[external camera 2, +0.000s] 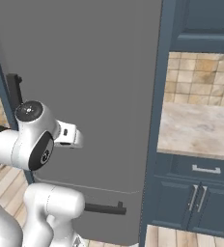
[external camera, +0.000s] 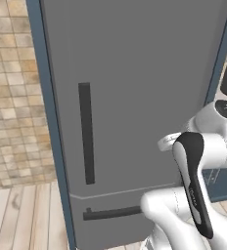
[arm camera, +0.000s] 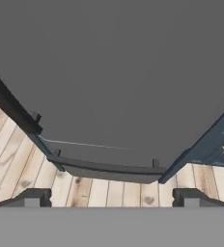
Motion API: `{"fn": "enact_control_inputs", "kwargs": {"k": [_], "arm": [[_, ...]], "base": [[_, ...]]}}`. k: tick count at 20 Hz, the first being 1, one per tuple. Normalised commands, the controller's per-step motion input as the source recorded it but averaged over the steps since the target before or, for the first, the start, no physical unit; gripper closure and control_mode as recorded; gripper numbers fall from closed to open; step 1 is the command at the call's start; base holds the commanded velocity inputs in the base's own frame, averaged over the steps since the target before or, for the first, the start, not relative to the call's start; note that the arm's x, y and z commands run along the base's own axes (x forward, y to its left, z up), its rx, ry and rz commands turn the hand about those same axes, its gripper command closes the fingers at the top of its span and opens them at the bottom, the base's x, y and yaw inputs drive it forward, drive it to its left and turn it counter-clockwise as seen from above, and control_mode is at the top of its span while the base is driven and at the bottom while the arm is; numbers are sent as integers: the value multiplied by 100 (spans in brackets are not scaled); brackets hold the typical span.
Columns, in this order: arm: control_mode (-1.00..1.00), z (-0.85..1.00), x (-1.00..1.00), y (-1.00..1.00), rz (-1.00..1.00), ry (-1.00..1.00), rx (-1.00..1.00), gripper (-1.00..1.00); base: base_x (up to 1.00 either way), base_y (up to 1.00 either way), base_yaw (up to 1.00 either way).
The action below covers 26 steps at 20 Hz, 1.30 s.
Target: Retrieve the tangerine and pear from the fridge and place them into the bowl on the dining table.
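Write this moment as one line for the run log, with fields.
stage: before fridge | door: closed | gripper: open, empty, facing door | vertical handle: untouched | fruit: not seen

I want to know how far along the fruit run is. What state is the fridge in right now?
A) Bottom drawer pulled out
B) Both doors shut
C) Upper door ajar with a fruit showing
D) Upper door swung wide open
B: the fridge shows an unbroken flat grey front, its vertical handle and lower bar handle flush, with no shelves or fruit in sight.
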Motion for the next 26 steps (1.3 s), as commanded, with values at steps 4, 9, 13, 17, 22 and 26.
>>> {"fn": "enact_control_inputs", "kwargs": {"k": [4,9,13,17,22,26], "arm": [[100,0,0,0,0,0,0,-100],[100,0,0,0,0,0,0,-100],[100,0,0,0,0,0,0,-100],[100,0,0,0,0,0,0,-100],[100,0,0,0,0,0,0,-100],[100,0,0,0,0,0,0,-100]], "base": [[-71,23,0],[-36,35,0],[-33,52,0],[-34,71,-1],[-44,70,-1],[-36,36,0]]}}
